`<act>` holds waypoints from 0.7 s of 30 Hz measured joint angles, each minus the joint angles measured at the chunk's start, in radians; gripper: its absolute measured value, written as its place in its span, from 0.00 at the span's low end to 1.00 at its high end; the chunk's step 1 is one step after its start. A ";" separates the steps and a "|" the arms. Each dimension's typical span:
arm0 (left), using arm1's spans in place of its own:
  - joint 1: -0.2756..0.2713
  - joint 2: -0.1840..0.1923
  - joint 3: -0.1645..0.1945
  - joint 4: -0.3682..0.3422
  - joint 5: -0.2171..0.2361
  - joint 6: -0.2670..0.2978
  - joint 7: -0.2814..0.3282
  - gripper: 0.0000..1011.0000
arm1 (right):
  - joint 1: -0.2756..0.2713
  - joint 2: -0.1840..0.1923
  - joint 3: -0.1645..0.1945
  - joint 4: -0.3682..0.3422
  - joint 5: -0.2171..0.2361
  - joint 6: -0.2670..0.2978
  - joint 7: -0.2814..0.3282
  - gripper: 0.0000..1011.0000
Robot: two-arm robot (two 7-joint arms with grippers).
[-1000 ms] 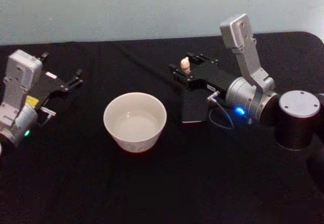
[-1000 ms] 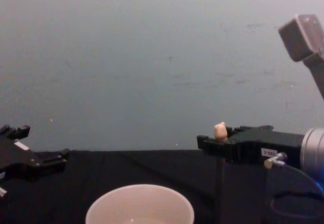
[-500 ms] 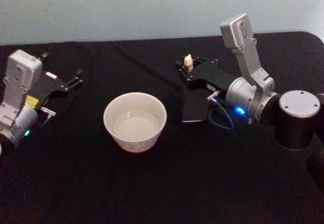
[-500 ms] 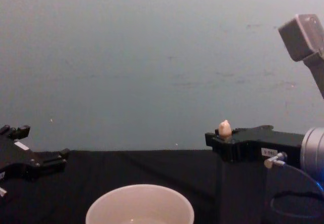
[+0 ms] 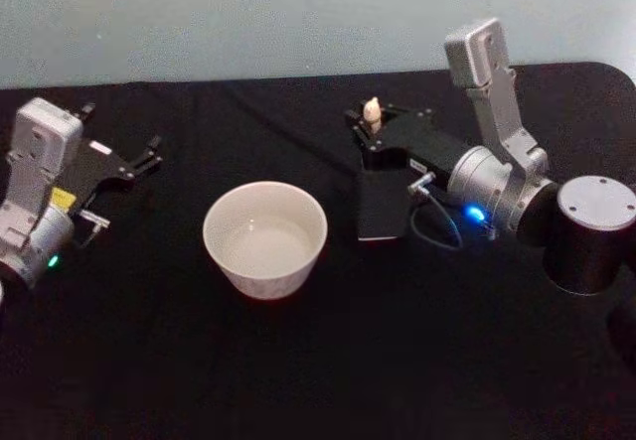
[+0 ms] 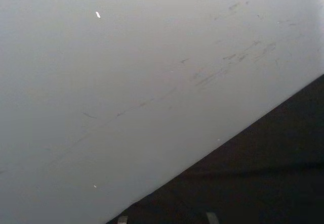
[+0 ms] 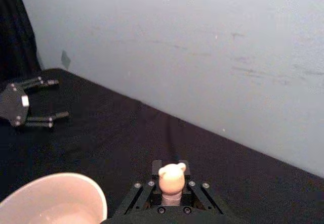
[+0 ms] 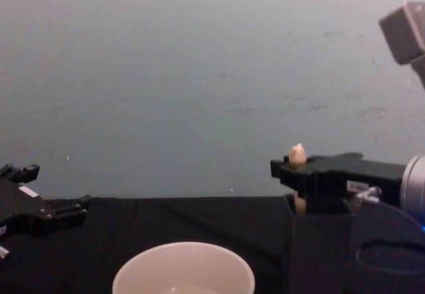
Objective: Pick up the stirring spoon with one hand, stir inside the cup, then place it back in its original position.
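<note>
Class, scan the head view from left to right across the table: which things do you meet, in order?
left end effector → cup → stirring spoon, gripped in the right end effector

Dim, soft, even light; shadows faint.
</note>
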 joint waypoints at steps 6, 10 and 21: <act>0.000 0.000 0.000 0.000 0.000 0.000 0.000 0.99 | -0.009 -0.003 0.023 -0.036 0.021 0.003 0.001 0.19; 0.000 0.000 0.000 0.000 0.000 0.000 0.000 0.99 | -0.012 -0.005 0.044 -0.066 0.042 0.004 0.000 0.19; 0.000 0.000 0.000 0.000 0.000 0.000 0.000 0.99 | -0.015 -0.006 0.091 -0.171 0.119 -0.020 -0.008 0.19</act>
